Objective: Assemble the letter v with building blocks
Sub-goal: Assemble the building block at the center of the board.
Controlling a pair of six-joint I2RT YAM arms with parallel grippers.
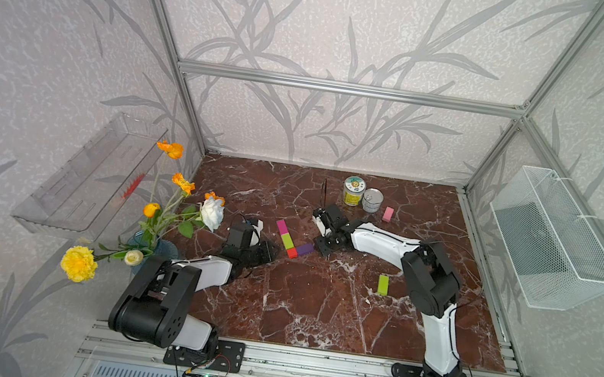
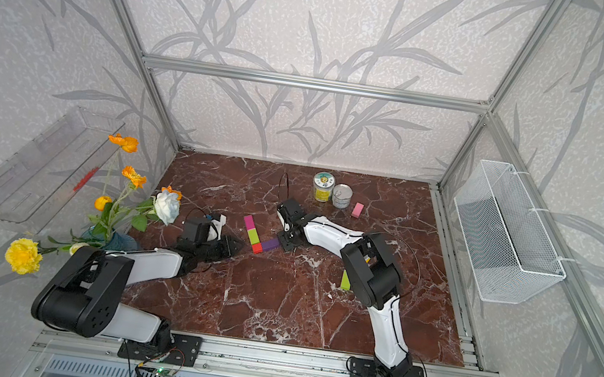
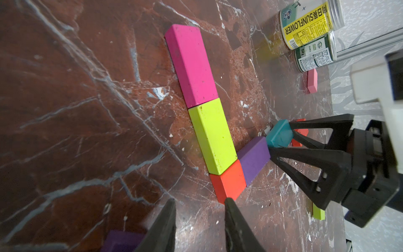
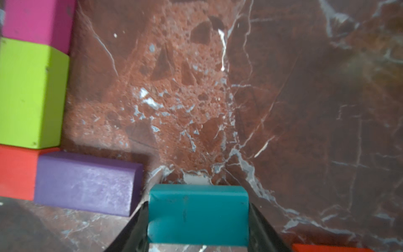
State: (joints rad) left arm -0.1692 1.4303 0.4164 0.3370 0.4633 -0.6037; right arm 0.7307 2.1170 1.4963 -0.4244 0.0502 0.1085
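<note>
Left end effector (image 3: 199, 203) gapes empty; right end effector (image 4: 197, 207) grips teal block (image 4: 198, 196) beside purple block (image 4: 87, 183).

Both arms reach forward and low, elbows bent. The left pincer (image 3: 199, 201) stands parted and empty; the right pincer (image 3: 280, 138) grips a teal block (image 4: 198, 211).

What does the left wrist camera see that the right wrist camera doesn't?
Only the left wrist view shows the yellow can, the green-labelled can, the pink block, a loose lime block, a spare purple block and the left gripper, open and empty. Only the right wrist view shows the wide face of the teal block up close, a finger on each side. Both show the right gripper holding it beside the purple block, with the red block, lime block and magenta block.
</note>
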